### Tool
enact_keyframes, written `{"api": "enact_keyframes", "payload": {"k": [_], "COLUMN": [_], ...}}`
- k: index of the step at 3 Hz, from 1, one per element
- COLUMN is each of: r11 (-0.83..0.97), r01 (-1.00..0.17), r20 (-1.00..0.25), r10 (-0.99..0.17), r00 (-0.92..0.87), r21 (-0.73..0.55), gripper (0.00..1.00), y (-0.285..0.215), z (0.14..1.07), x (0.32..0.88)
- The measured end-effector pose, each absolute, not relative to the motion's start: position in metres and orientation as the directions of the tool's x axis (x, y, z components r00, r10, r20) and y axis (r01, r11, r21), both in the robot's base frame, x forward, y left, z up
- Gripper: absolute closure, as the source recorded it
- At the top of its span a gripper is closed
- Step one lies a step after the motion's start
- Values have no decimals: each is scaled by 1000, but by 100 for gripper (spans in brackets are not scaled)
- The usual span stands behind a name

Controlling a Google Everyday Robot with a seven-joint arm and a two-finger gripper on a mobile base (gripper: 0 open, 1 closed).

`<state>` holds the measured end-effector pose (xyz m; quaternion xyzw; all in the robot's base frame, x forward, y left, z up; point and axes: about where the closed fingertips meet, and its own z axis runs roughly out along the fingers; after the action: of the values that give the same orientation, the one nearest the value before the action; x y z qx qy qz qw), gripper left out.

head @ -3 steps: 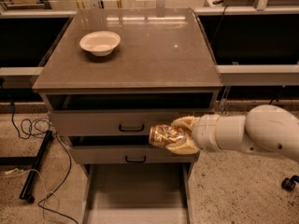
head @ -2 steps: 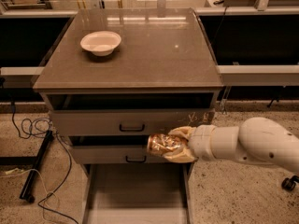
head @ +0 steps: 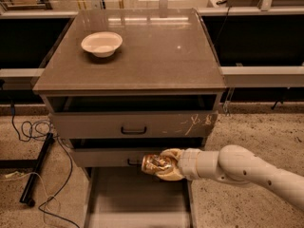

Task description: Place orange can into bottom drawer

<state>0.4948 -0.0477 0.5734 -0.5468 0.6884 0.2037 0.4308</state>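
The orange can (head: 154, 164) is a shiny gold-orange and brown can lying sideways in my gripper (head: 164, 165). The gripper is shut on the can and reaches in from the right on a white arm (head: 247, 170). It holds the can in front of the plain-front drawer (head: 109, 156), just above the back end of the bottom drawer (head: 135, 201). The bottom drawer is pulled out toward me, a long pale grey tray with low side walls.
A white bowl (head: 101, 43) sits on the cabinet top (head: 156, 56) at the left. The scratched-front drawer (head: 133, 125) with a black handle is slightly out. Black cables and a stand leg (head: 35, 170) lie on the speckled floor at the left.
My gripper has moved down and a little left with the can, from the level of the scratched-front drawer to just above the bottom drawer.
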Motion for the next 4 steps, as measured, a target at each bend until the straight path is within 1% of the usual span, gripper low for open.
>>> {"api": "enact_keyframes", "payload": {"k": [1,2,3,4], "r11": [320,329,344,312], "r01": [-929,-933,-934,-938], "r20": [-817,-831,-842,-859], "r10": [-576,-553,-529,-511], "r00": [-33,-65,-104,-34], "r21": [-188,-146,-101,-149], "gripper": [100,100,100,100], "y": [-47,-39,-25,10], "z": [572,542,495,403], "x": [494,483,469,482]}}
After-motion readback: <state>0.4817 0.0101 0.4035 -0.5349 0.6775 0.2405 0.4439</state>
